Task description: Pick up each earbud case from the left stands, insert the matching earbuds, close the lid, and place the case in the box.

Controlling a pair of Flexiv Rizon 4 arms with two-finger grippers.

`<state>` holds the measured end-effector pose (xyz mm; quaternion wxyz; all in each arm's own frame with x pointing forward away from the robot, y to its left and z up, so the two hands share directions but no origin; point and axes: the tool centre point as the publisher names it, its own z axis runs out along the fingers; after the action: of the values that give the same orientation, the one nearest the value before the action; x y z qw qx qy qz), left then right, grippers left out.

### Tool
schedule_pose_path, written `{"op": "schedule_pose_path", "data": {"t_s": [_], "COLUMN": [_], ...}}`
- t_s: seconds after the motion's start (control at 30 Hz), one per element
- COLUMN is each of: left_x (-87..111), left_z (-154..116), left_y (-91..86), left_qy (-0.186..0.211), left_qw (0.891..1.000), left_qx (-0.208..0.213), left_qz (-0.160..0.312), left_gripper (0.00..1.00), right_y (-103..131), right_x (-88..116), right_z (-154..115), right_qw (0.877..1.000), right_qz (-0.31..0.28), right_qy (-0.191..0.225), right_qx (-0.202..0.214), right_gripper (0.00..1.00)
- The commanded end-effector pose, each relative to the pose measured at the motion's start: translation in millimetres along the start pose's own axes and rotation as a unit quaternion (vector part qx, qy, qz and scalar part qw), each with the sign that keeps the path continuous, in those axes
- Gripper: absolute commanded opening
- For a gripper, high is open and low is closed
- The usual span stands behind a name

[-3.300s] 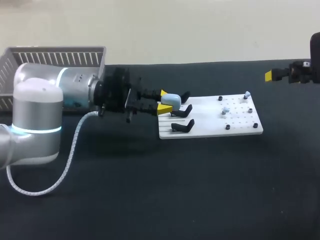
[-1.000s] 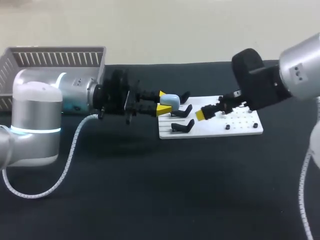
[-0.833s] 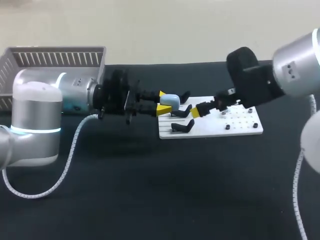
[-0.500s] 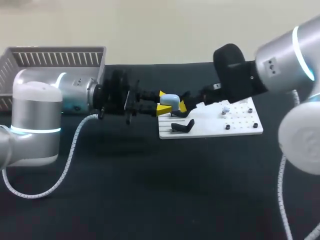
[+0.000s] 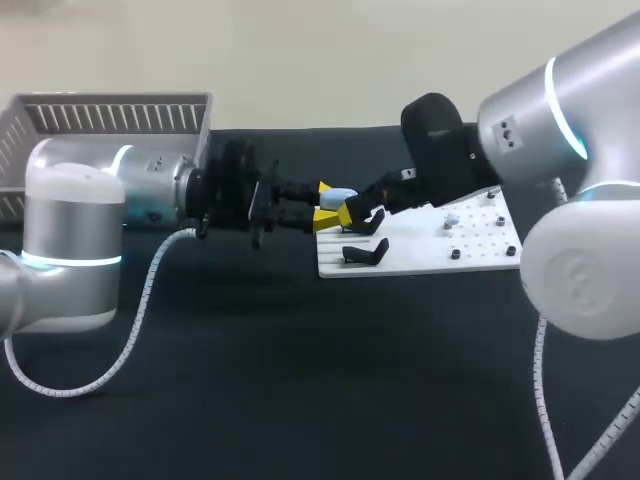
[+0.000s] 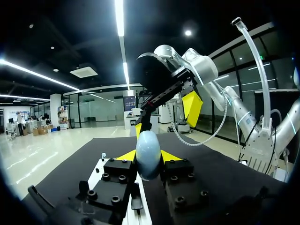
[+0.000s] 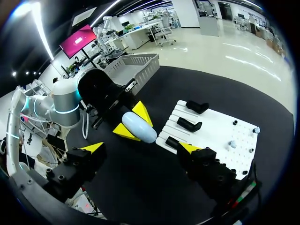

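My left arm [image 5: 80, 240] enters from the frame's left and my right arm [image 5: 560, 130] from its right, meeting at upper centre; the slatted box [image 5: 110, 115] sits upper left. The left gripper [image 5: 328, 205] is clamped on the pale blue earbud case [image 5: 341, 196] at the left end of the white stand board [image 5: 430, 255]. The right gripper [image 7: 142, 148] has its fingers wide apart with the case just ahead, and small earbuds [image 7: 230, 144] sit on the board's right part.

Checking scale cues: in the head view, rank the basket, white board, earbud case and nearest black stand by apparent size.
1. basket, partly hidden.
2. white board.
3. black stand and earbud case: look alike, and the case is half covered, so unranked.
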<state>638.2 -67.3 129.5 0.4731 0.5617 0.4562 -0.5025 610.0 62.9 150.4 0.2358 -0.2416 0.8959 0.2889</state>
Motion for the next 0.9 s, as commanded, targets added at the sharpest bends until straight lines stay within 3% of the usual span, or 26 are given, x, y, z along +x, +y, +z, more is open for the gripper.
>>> {"op": "schedule_pose_path", "data": {"t_s": [0.03,0.9], "left_x": [0.5,0.5], "left_z": [0,0], "left_y": [-1.9,-1.9], "left_qy": [-0.001,-0.001], "left_qw": [1.000,1.000], "left_qx": [-0.003,-0.003], "left_qz": [0.002,0.002], "left_gripper": [0.00,0.00], "right_y": [-2,-21], "right_x": [-4,-13], "right_z": [7,24], "right_qw": [1.000,0.999], "right_qz": [0.004,0.033], "right_qy": [0.004,0.012], "right_qx": [0.001,0.012], "right_gripper": [1.00,1.00]}}
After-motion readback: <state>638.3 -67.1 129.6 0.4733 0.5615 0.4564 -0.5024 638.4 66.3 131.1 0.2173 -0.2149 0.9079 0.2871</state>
